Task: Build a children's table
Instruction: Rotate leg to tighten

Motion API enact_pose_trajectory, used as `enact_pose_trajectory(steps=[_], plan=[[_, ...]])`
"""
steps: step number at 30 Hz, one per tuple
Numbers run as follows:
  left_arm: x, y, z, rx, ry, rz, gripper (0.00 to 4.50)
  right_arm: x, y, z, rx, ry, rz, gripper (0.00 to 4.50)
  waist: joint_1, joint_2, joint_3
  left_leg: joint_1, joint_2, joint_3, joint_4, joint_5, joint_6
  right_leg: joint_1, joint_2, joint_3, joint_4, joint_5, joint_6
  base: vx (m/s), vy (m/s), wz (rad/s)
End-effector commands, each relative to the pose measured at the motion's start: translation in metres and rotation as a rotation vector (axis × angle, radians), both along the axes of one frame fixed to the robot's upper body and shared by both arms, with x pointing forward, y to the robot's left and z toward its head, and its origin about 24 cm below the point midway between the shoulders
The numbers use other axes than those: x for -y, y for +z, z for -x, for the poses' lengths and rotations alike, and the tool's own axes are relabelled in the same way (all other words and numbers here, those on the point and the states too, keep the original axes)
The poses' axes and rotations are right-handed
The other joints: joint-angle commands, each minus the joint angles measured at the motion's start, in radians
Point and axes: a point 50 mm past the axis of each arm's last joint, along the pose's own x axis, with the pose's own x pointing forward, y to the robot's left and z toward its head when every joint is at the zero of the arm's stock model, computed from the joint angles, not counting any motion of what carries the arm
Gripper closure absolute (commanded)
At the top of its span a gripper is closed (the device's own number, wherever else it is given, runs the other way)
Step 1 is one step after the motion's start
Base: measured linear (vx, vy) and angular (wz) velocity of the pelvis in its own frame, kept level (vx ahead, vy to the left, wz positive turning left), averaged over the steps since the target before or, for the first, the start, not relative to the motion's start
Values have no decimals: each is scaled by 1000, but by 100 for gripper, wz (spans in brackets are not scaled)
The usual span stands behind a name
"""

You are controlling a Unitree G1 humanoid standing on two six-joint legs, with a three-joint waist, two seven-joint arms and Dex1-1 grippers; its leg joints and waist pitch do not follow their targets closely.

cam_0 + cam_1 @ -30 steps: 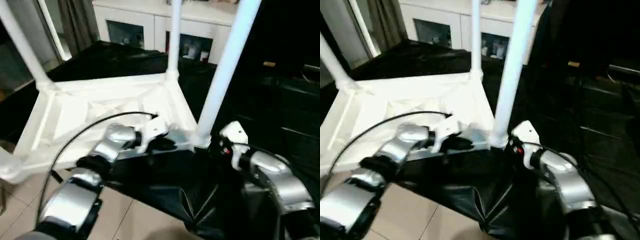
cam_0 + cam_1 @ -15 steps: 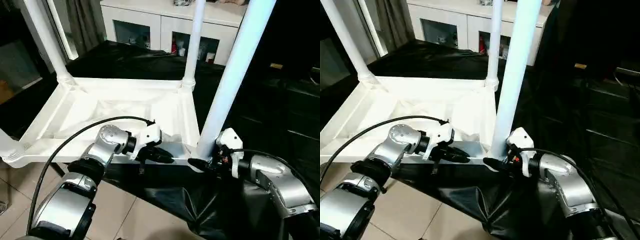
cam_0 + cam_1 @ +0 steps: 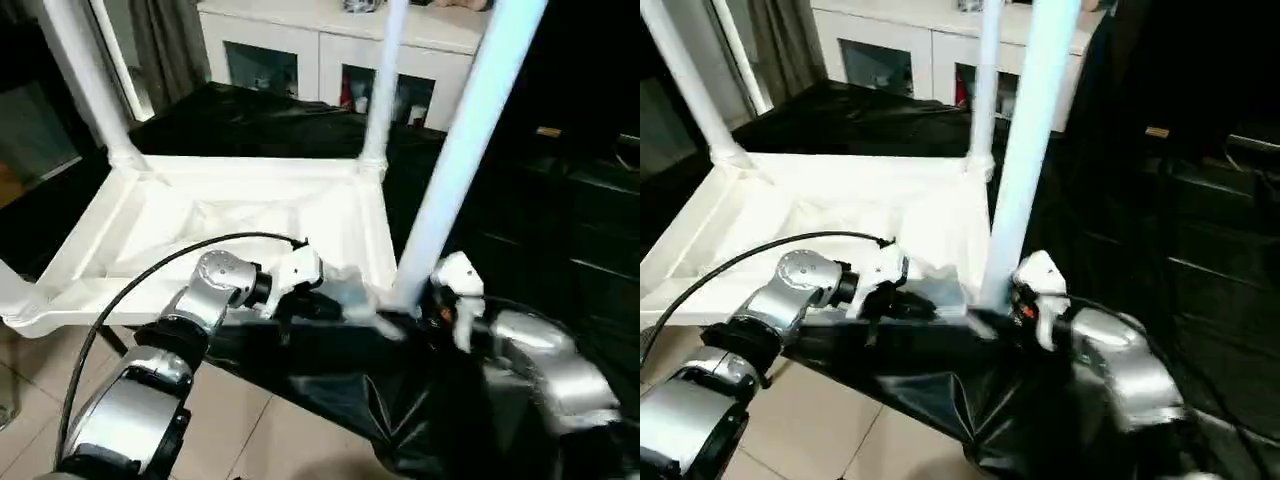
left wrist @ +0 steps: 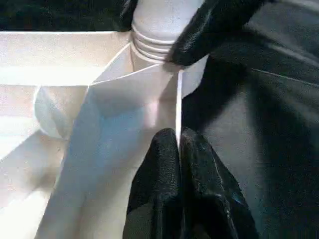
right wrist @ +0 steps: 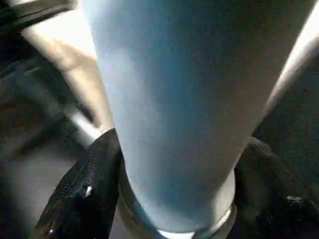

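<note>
Item: children's table (image 3: 240,215), inverted on our black-draped worktop (image 3: 250,120), legs up. Left pincer (image 4: 178,144) pinching the thin near rim by the 5 o'clock corner. Right pincer (image 5: 169,199) spread around that corner's leg (image 3: 455,160), fingers (image 5: 87,184) flanking its base. Cabinet (image 3: 330,60) at 12 o'clock; floor (image 3: 250,440) open at 6.

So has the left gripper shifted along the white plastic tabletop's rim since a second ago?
No. The left gripper stays clamped on the tabletop's near rim, the same stretch from the corner leg.

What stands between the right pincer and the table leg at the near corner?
Nothing visible. The right pincer has one black finger on each side of the near leg, just above its base at the tabletop corner.
</note>
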Motion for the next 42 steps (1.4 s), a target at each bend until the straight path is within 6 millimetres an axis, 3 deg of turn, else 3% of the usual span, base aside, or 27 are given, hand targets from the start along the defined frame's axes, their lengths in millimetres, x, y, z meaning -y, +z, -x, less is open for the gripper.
enact_pose_trajectory(steps=[1,3,4,7,8,9,11,12,13,14,15,20,23,30,36,42], plan=[[6,-8,-5,15,138,-24,450,4,-17,-3,-49,-172,40,180,-5,-13,-46,12,12,0,-75,-272,9,37,-51,27,-88,-359,-192,0,0,0],[18,-8,-9,36,212,-26,450,-1,-25,-8,-72,-345,35,180,-11,-13,-47,10,13,-4,-80,-272,-5,37,-49,28,-90,-364,-172,0,0,0],[18,-8,-9,36,212,-26,450,-1,-25,-8,-72,-345,35,180,-10,-12,-48,10,13,-4,-81,-270,-4,37,-50,28,-90,-352,-171,0,0,0],[36,-7,-13,70,284,-28,450,-12,-29,-15,-84,-477,39,180,-12,-8,-48,15,12,0,-78,-275,4,33,-47,30,-91,-299,-187,0,0,0],[40,-6,-13,76,296,-26,450,-14,-29,-16,-85,-493,35,180,-12,-6,-51,15,12,0,-77,-265,4,35,-49,30,-89,-284,-191,0,0,0],[48,-6,-13,84,291,-24,450,-22,-27,-19,-69,-494,35,180,-10,2,-50,13,11,-1,-78,-259,6,37,-49,30,-90,-280,-189,0,0,0],[52,-6,-11,86,276,-23,450,-27,-25,-20,-52,-483,38,180,-11,-4,-50,9,11,-1,-78,-257,8,40,-48,29,-90,-270,-184,0,0,0],[54,-6,-10,89,252,-28,450,-33,-20,-21,-7,-443,39,180,-11,-1,-52,8,11,-2,-78,-250,12,41,-49,29,-89,-248,-182,0,0,0],[54,-6,-10,89,251,-28,450,-33,-20,-21,-4,-439,34,180,-11,-2,-52,7,10,-1,-78,-249,14,42,-48,29,-88,-240,-183,0,0,0],[53,-6,-10,87,248,-29,450,-33,-18,-21,4,-425,15,125,-10,-2,-53,7,10,-1,-77,-245,20,44,-49,29,-87,-227,-186,0,0,0],[48,-6,-11,91,239,-31,450,-32,-13,-20,17,-401,-26,111,-9,-3,-53,7,11,-1,-77,-243,26,44,-49,29,-86,-221,-189,0,0,0],[39,-6,-9,94,196,-32,450,-20,-8,-21,25,-383,-22,68,-14,-3,-51,3,10,-3,-79,-249,35,48,-50,27,-87,-240,-189,0,0,0],[27,-6,-7,88,142,-30,450,-10,0,-18,22,-250,-15,45,-16,-4,-52,2,10,-2,-77,-245,42,49,-50,27,-88,-242,-190,0,0,0],[8,-6,3,24,-18,-4,450,6,11,6,1,99,28,45,-9,-8,-56,-5,15,0,-67,-157,103,59,-50,27,-69,-69,-246,0,0,0],[1,-2,11,-44,-127,51,450,13,16,17,-23,206,37,45,-3,-4,-56,3,21,5,-66,-162,103,53,-48,27,-64,-56,-282,0,0,0],[-3,-1,17,-85,-186,76,450,14,17,20,-35,238,36,45,9,-2,-52,8,22,7,-70,-203,77,49,-51,30,-72,-155,-262,0,0,0]])
